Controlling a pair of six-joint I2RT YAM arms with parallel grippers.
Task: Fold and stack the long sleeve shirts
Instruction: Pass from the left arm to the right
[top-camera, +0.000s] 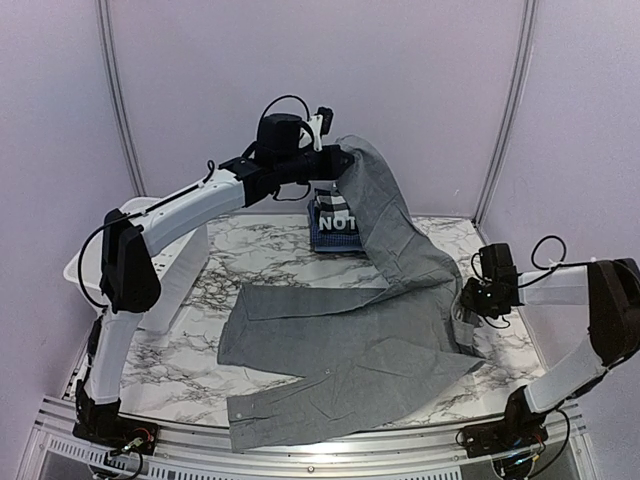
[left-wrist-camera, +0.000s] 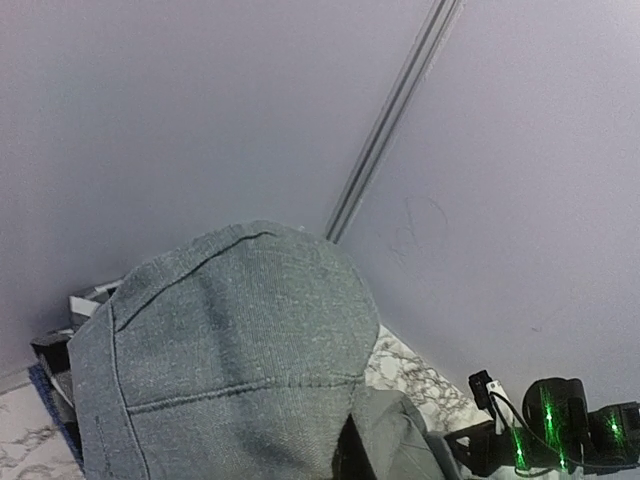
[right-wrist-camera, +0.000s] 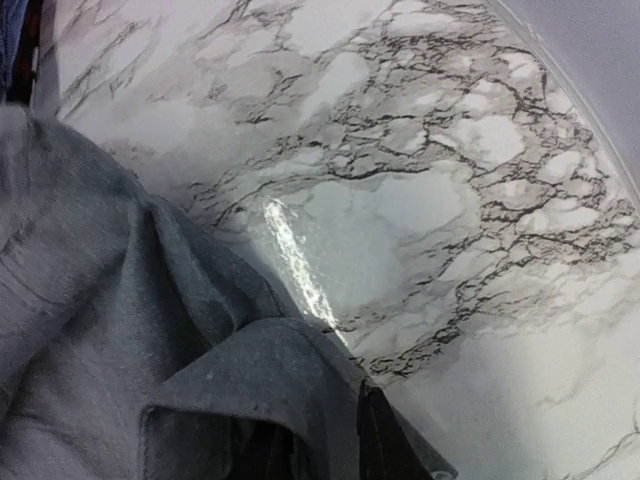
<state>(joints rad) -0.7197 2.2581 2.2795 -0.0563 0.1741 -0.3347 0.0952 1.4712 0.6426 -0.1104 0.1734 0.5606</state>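
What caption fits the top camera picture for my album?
The left hand holds one end of the grey shirt high; the right hand opens at its side.

A grey shirt (right-wrist-camera: 110, 330) covers the near left, bunched in deep folds on the white, dark-veined marble desk (right-wrist-camera: 450, 200), which stretches bare to the far right. A glare streak runs beside the cloth's edge. A dark finger (right-wrist-camera: 374, 440) touches the nearest fold.
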